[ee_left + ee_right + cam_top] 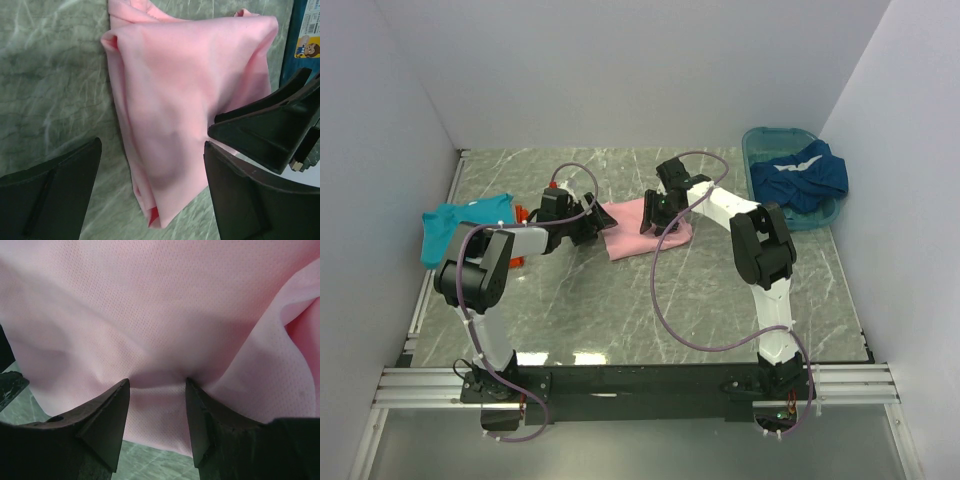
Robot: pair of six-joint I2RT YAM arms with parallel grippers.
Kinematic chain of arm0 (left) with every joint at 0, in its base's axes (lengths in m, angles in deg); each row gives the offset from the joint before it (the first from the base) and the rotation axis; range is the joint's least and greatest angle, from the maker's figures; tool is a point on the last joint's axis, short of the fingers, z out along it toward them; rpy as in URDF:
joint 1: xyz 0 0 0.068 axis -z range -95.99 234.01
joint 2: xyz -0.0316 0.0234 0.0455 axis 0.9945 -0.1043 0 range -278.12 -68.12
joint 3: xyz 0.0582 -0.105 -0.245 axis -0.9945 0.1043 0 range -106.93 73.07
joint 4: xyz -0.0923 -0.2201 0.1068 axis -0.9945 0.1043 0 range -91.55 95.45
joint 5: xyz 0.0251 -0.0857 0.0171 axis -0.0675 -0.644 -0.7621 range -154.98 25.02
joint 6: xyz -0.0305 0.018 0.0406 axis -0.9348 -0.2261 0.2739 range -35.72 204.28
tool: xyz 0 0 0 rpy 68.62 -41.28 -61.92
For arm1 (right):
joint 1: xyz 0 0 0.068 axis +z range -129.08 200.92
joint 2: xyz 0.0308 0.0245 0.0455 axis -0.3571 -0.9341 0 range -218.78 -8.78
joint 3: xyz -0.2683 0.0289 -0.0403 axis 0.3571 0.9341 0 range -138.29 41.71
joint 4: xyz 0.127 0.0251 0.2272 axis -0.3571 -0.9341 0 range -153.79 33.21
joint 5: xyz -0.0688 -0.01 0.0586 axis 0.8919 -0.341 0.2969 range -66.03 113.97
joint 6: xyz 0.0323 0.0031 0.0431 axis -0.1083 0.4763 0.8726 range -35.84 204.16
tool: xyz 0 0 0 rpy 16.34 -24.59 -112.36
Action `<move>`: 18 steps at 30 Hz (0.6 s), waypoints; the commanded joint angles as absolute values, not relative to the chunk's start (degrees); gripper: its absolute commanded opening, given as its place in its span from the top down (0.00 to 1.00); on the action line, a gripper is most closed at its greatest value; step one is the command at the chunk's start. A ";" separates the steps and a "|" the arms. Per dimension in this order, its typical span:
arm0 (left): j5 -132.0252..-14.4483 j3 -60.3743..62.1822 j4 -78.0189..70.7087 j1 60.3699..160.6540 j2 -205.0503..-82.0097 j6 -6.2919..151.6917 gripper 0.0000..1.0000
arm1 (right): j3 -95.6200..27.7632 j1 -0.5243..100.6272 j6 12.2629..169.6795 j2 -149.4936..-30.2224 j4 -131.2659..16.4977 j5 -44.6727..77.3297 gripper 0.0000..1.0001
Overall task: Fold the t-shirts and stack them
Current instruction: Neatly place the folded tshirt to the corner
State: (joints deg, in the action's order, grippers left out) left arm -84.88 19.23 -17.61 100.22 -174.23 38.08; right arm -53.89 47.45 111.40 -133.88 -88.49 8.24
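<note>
The light pink t-shirt [638,232] lies folded in the middle of the table. My left gripper [586,229] is at its left end, open, and its fingers [55,195] straddle the near corner of the pink t-shirt [185,95] without closing on it. My right gripper [660,214] is over the shirt's right part, jaws apart. Its fingertips [112,407] press down into the pink t-shirt [160,305], with cloth creased between them. A teal t-shirt [455,226] lies at the left with something orange peeking out beside it. A dark blue t-shirt [802,175] sits in the basin.
The teal plastic basin [758,140] stands at the back right corner. White walls close in the table on three sides. Purple cables loop over both arms. A blue box with a cartoon label [306,35] shows at the right edge of the left wrist view.
</note>
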 commanded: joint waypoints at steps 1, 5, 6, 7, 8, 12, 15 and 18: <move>-85.19 18.06 -18.86 100.80 -176.40 37.70 0.11 | -54.27 47.29 112.19 -136.31 -90.28 7.97 0.44; -85.02 17.96 -20.18 101.06 -177.89 36.47 0.12 | -53.92 47.20 112.19 -136.48 -90.36 8.15 0.44; -84.75 18.14 -20.71 101.06 -178.16 35.95 0.12 | -53.92 47.29 112.19 -136.31 -90.36 8.15 0.44; -84.58 18.32 -20.97 101.15 -178.42 35.68 0.13 | -53.75 47.20 112.11 -136.31 -90.28 8.15 0.44; -84.40 18.32 -21.15 101.24 -179.12 35.24 0.13 | -53.83 47.20 112.02 -136.22 -90.36 8.15 0.44; -83.61 18.14 -22.03 102.03 -180.88 34.62 0.15 | -53.92 47.29 112.19 -136.13 -90.45 7.71 0.44; -83.35 17.44 -22.12 102.82 -182.29 34.45 0.17 | -53.83 47.29 112.19 -136.13 -90.45 7.45 0.44; -82.91 17.18 -22.12 103.17 -183.00 34.27 0.20 | -53.48 47.29 112.11 -136.04 -90.28 7.18 0.44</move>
State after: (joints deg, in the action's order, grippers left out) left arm -84.66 16.89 -26.20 102.25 -179.98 34.30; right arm -53.93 47.25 112.01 -133.96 -88.47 7.68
